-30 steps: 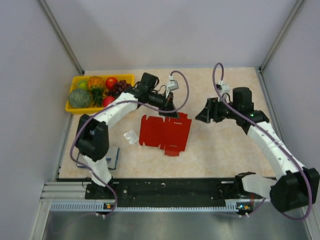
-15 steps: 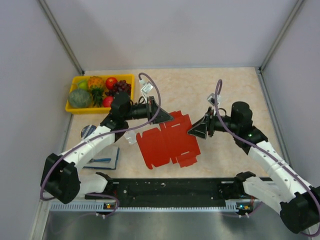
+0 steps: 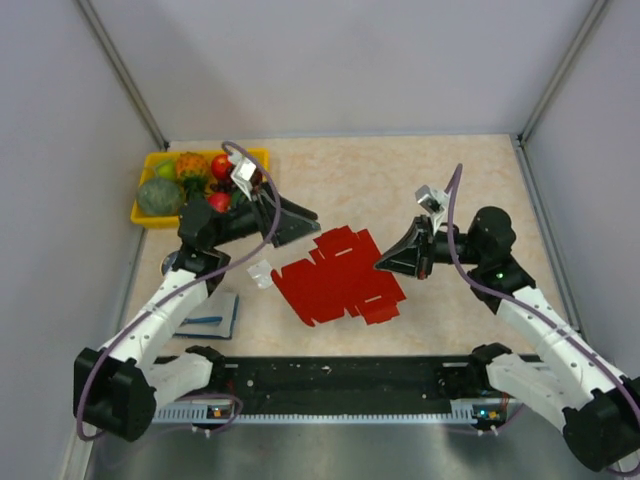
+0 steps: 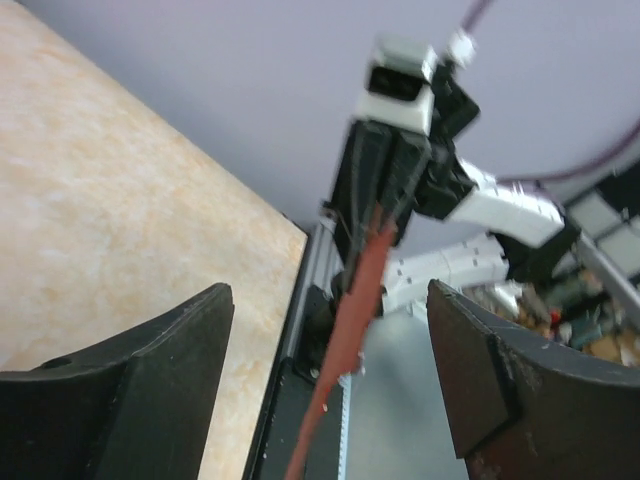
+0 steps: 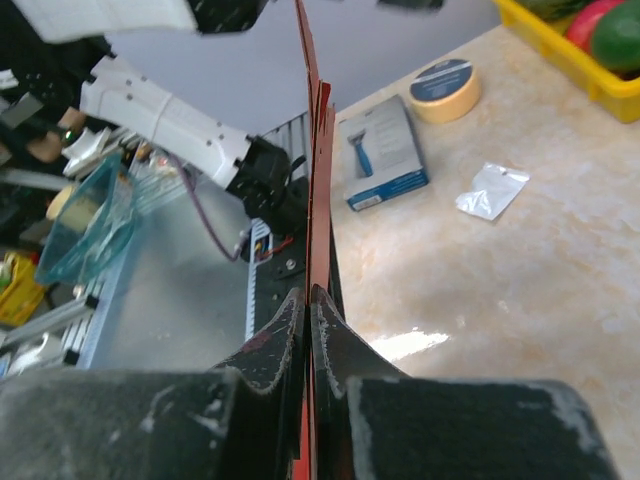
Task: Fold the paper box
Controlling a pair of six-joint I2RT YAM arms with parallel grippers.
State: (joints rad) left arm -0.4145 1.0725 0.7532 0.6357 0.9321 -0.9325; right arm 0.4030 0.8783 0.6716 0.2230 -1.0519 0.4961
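Observation:
The paper box [image 3: 338, 277] is a flat red cardboard sheet with tabs and slots, held up above mid-table and turned at a slant. My right gripper [image 3: 384, 263] is shut on its right edge. In the right wrist view the right gripper [image 5: 308, 292] pinches the sheet [image 5: 311, 150], seen edge-on. My left gripper [image 3: 306, 217] stands open up and left of the sheet, apart from it. In the left wrist view the left gripper [image 4: 330, 288] has its jaws wide, and the red sheet [image 4: 358, 305] runs edge-on beyond the gap, touching neither finger.
A yellow tray [image 3: 147, 216] of toy fruit sits at the back left. A small clear wrapper [image 3: 260, 273] lies just left of the sheet. A flat blue and grey box and a tape roll [image 3: 171, 263] lie under the left arm. The arm rail [image 3: 330, 380] runs along the near edge.
The left gripper has opened, let go of the paper box and drawn back to the left. The right gripper has closed on the sheet's right edge. The sheet has turned slightly.

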